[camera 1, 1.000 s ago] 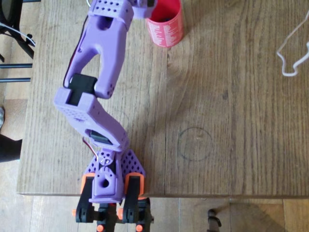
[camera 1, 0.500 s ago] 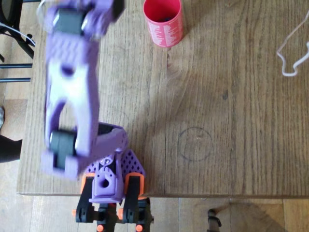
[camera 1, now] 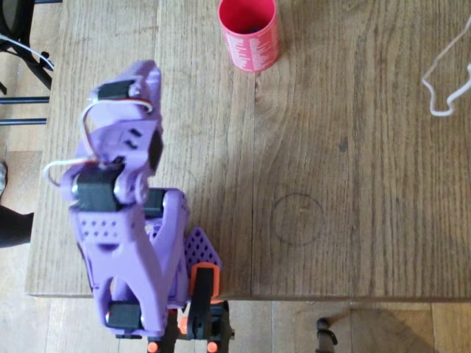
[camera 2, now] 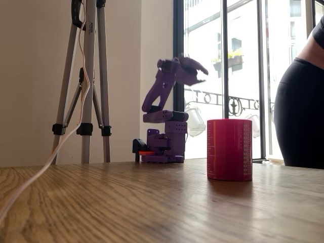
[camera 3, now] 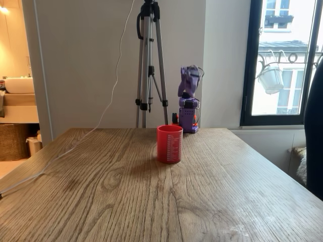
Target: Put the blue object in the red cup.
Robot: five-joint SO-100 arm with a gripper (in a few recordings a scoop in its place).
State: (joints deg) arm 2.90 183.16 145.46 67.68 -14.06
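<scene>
The red cup point(camera 1: 250, 33) stands upright at the far edge of the table in the overhead view, alone, with a dark inside. Both fixed views show the red cup point(camera 2: 229, 149) point(camera 3: 169, 143) with nothing touching it. The blue object is hidden or out of view; I cannot make it out inside the cup. My purple arm is folded back over its base, with the gripper point(camera 1: 136, 73) raised high and well to the left of the cup. The gripper point(camera 2: 200, 68) point(camera 3: 194, 70) hangs in the air, too small and blurred to read its jaws.
A white cable point(camera 1: 444, 77) lies at the table's right edge in the overhead view. A drawn circle point(camera 1: 296, 218) marks the wood right of the arm's base. A tripod point(camera 3: 149, 60) stands behind the table. A person point(camera 2: 302, 101) stands beside it.
The arm has swung away from the cup's rim, to the left and back toward its base, and folded up. The cup has stayed in place.
</scene>
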